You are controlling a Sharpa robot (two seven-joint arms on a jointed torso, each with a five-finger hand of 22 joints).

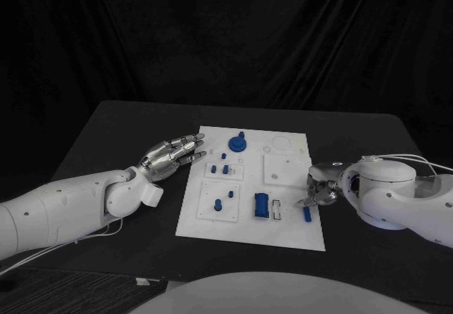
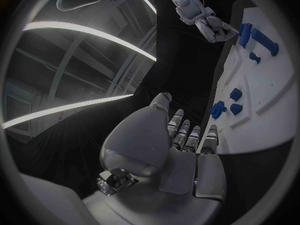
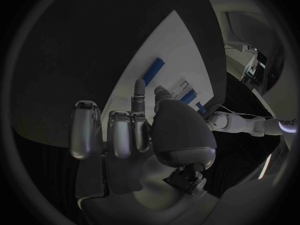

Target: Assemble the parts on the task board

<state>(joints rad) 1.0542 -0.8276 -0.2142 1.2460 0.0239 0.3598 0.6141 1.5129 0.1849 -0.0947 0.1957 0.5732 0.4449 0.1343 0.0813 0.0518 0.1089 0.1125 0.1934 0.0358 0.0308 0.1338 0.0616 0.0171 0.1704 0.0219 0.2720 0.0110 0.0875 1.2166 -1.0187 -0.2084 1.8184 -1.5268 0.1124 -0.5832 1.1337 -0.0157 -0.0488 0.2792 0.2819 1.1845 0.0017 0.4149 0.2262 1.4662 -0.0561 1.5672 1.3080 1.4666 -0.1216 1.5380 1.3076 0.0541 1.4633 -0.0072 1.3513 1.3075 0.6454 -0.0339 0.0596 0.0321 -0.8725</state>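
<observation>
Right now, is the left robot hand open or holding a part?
Open: the left robot hand hovers beside the task board, fingers extended, holding nothing.

The table (image 1: 123, 131) is black, and the drape (image 1: 226, 46) behind it at twelve o'clock is black too. The task board (image 1: 283, 232) is plain white — its parts are blue: a knob (image 1: 238, 141) toward twelve, a cylinder (image 1: 260, 205) toward six, a peg (image 1: 309, 214) at four. Both arms are white; the left hand (image 1: 173, 154) and right hand (image 1: 320, 193) are silver — unpatterned.
</observation>
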